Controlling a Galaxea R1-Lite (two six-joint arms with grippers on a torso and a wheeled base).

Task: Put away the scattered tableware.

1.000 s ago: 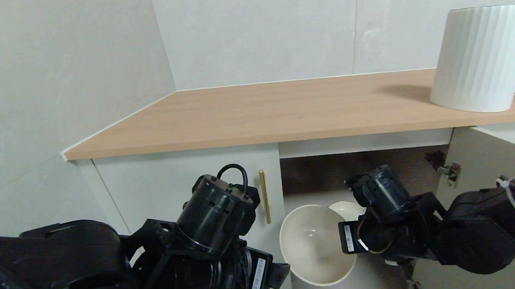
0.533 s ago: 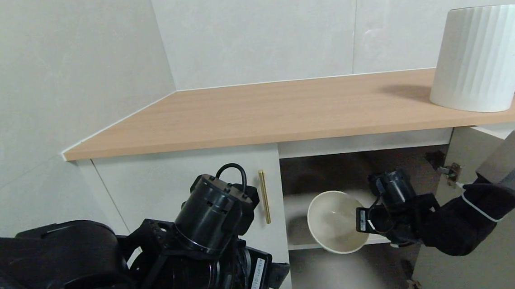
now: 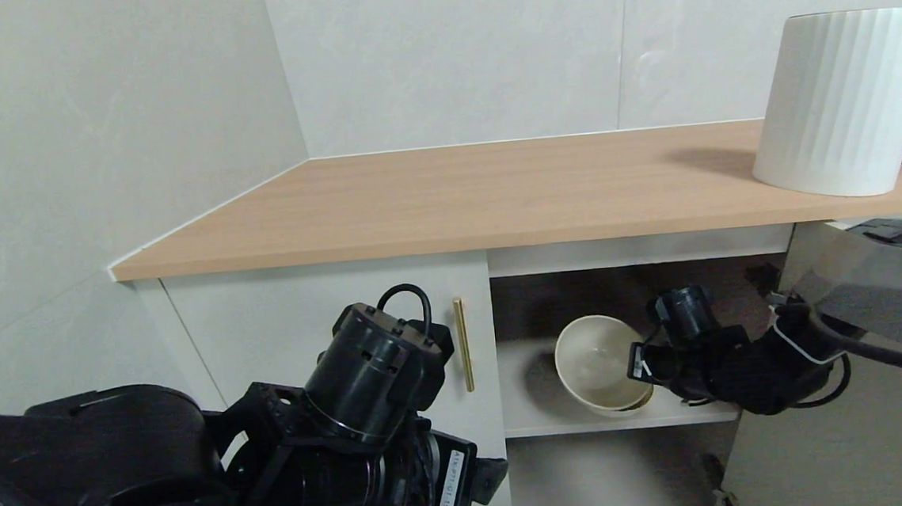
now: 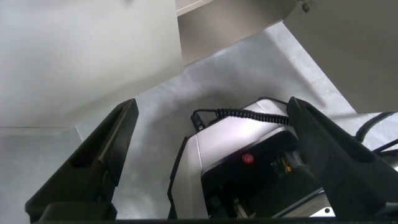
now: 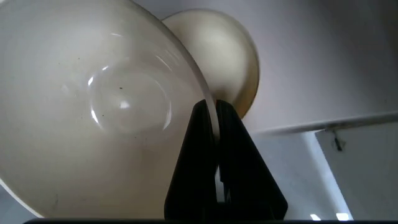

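Observation:
A cream bowl (image 3: 595, 362) is tilted on its side inside the open cabinet, just over the shelf (image 3: 538, 423), its mouth facing me. My right gripper (image 3: 643, 373) is shut on the bowl's (image 5: 106, 106) right rim, one finger (image 5: 214, 155) on each side of the wall. Directly behind it lies a second cream bowl (image 5: 219, 57); whether the two touch is unclear. My left gripper (image 4: 212, 106) hangs low in front of the closed left door, open, with nothing between its fingers (image 4: 102, 158).
The left cabinet door with its brass handle (image 3: 464, 355) is closed. The right door (image 3: 859, 407) stands open beside my right arm. A wooden countertop (image 3: 494, 194) carries a white ribbed container (image 3: 845, 102) at the far right.
My right arm has pushed forward and slightly down, carrying the bowl from in front of the cabinet into the opening and onto the shelf level. The left arm has stayed still.

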